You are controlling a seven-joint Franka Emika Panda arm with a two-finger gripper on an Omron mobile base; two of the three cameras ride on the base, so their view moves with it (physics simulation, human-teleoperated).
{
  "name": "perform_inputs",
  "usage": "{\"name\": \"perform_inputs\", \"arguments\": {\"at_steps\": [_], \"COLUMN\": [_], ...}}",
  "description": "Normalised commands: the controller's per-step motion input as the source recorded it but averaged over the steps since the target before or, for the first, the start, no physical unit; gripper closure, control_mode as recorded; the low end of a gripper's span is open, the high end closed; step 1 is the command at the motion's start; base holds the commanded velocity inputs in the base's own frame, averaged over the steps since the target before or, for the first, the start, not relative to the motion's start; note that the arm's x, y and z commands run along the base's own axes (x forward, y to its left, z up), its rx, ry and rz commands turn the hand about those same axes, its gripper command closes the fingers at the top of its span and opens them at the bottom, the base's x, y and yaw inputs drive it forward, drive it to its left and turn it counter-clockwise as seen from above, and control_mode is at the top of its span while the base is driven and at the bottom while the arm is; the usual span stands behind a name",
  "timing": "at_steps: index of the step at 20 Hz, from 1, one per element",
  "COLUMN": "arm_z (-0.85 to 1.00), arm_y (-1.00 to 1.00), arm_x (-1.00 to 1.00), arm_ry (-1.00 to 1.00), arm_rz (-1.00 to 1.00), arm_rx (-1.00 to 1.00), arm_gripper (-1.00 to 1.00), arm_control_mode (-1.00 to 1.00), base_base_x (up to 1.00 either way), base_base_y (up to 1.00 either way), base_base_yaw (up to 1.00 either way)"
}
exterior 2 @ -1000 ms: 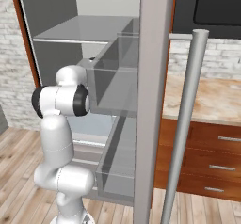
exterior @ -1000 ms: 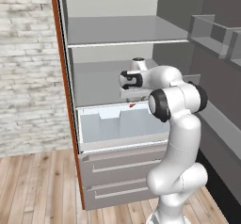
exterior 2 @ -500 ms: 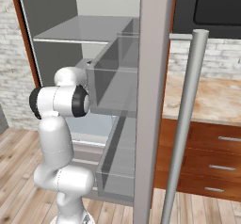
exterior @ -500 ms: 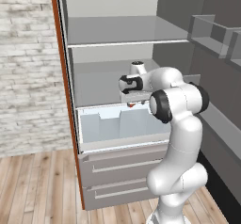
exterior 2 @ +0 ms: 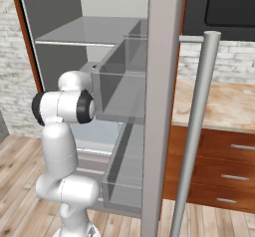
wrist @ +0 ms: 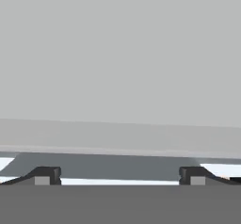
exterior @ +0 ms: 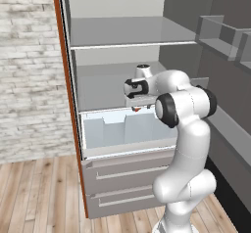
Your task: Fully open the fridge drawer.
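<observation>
Inside the open fridge, the white arm [exterior: 184, 144] is reaching in at mid height, its claw [exterior: 136, 108] hanging just above the front rim of the fridge drawer [exterior: 125, 131], with a small red-orange tip showing beneath it. Seen from the left base camera, the pale blue-white drawer is sitting pushed in under the lower glass shelf [exterior: 105, 85], its stepped, notched wall standing inside and its white front rim [exterior: 127, 152] lying over the two grey drawers [exterior: 125, 183] with long bar handles. An upper glass shelf [exterior: 130, 31] is spanning the cabinet above, and the red-brown fridge edge [exterior: 68, 100] is running down beside a white brick wall [exterior: 29, 70]. From the right base camera, the arm's shoulder [exterior 2: 62, 106] is standing on the wooden floor [exterior 2: 20, 181] behind the edge of the fridge door [exterior 2: 162, 106], whose clear door bins [exterior 2: 124, 96] and tall grey bar handle [exterior 2: 196, 131] are facing the lens; a stone-topped desk [exterior 2: 224, 106] over brown drawers [exterior 2: 224, 171] is lying beyond. Along the hand camera's lower edge, the two dark fingertips [wrist: 44, 176] are standing wide apart, the claw spread and gripping nothing, facing a plain grey surface [wrist: 117, 68].
</observation>
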Motion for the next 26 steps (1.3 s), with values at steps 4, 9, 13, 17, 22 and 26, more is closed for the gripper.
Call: {"name": "perform_inputs", "arguments": {"at_steps": [4, 9, 13, 17, 22, 26], "arm_z": [-0.08, -0.29, -0.27, -0.33, 0.0, -0.06], "arm_y": [0.0, 0.0, 0.0, 0.0, 0.0, 0.0], "arm_x": [0.02, -0.08, -0.17, -0.52, 0.01, 0.04], "arm_ry": [0.0, 0.0, 0.0, -0.01, 0.0, 0.0], "arm_rz": [0.0, 0.0, 0.0, 0.0, 0.0, 0.0], "arm_rx": [0.0, -0.02, 0.0, -0.02, 0.0, 0.0], "arm_gripper": [-1.0, -1.0, -1.0, -1.0, -1.0, -1.0], "arm_control_mode": [-1.0, -1.0, -1.0, -1.0, -1.0, -1.0], "base_base_x": [0.0, 0.0, 0.0, 0.0, 0.0, 0.0], "base_base_y": [0.0, 0.0, 0.0, 0.0, 0.0, 0.0], "base_base_yaw": [0.0, 0.0, 0.0, 0.0, 0.0, 0.0]}}
